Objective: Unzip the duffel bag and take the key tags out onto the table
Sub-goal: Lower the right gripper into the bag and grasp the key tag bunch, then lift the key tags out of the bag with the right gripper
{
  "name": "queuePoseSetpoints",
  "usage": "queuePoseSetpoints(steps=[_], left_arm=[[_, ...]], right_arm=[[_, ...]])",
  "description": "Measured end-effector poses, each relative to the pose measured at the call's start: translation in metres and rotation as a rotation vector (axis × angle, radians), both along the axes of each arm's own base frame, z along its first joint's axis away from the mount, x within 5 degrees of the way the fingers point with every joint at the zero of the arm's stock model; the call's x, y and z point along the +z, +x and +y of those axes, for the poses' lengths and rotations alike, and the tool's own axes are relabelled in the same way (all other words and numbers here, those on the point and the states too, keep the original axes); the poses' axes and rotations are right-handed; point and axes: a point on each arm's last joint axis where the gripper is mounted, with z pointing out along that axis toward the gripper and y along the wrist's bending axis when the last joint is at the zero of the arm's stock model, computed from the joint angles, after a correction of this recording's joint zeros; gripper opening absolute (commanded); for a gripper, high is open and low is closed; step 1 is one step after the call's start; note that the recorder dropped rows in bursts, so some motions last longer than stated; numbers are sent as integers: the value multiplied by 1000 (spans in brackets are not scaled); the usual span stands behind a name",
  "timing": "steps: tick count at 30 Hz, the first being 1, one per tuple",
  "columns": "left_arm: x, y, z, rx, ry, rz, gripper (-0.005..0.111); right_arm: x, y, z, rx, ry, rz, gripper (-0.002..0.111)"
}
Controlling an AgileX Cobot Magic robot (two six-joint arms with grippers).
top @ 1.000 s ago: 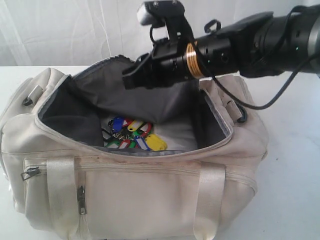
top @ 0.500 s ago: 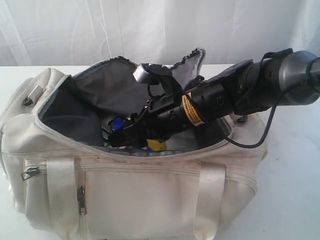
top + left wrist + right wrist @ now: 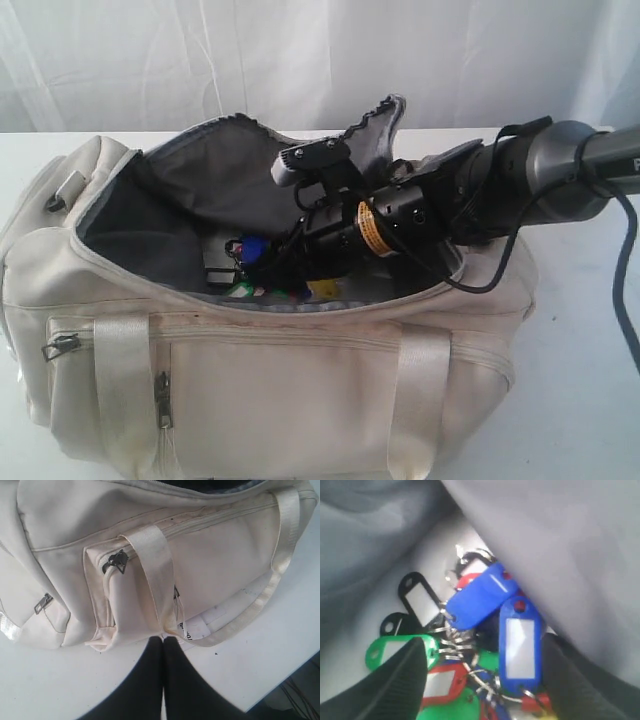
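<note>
right claw (image 3: 485,647) sank into duffel bag (image 3: 270,390) | wrist view only: spread astride key tags (image 3: 476,600)

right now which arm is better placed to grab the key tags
Right. The right claw is open inside the unzipped duffel bag, straddling the key tags. The left claw is shut outside the bag, by a strap.

readable text: none | yellow sticker (image 3: 370,228) on arm (image 3: 520,175) (print too small)

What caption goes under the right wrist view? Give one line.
Open right gripper poised around the key tags inside the duffel bag.
</note>
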Motion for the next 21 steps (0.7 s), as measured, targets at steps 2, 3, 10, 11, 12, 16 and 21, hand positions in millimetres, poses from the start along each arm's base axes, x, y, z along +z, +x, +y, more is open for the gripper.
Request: queuePoseSetpoints(steps=[2, 3, 10, 11, 12, 16, 21], left_arm=[[0, 0, 0, 0, 0, 0, 0], [0, 0, 0, 0, 0, 0, 0], [0, 0, 0, 0, 0, 0, 0], [0, 0, 0, 0, 0, 0, 0], [0, 0, 0, 0, 0, 0, 0], [0, 0, 0, 0, 0, 0, 0], [0, 0, 0, 0, 0, 0, 0]], right_arm=[[-1, -6, 8, 44, -19, -50, 63], [-2, -7, 10, 59, -29, -74, 63], [-5, -16, 32, 118, -168, -343, 62], [-6, -16, 33, 118, -174, -349, 55], [-8, -16, 35, 121, -178, -350, 50], [-13, -16, 37, 123, -184, -345, 22], [-10, -14, 38, 121, -181, -356, 1]])
